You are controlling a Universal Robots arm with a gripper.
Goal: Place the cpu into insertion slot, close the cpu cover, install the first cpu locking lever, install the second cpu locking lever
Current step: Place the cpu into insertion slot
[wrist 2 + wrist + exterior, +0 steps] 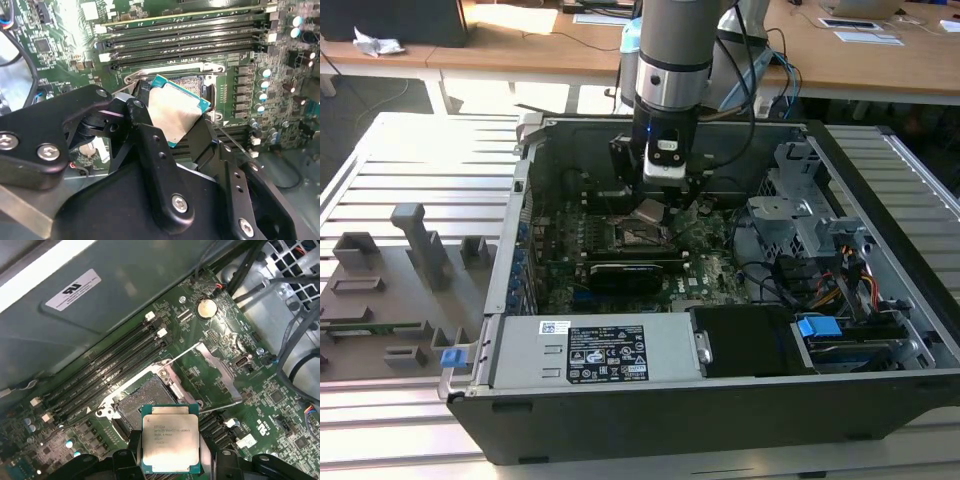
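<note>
Just above open insertion slot [142, 401], tool [171, 460] pinches cpu [170, 440] edges

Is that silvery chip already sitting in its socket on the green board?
No: in the first wrist view the gripper holds the cpu clear of the bare insertion slot.

cpu [170, 442] flat square, pale silvery top, green edge, held tilted clear of the board, near insertion slot [144, 401], slot bare, dark centre, cpu cover [220, 367] silvery frame swung open beside slot
</note>
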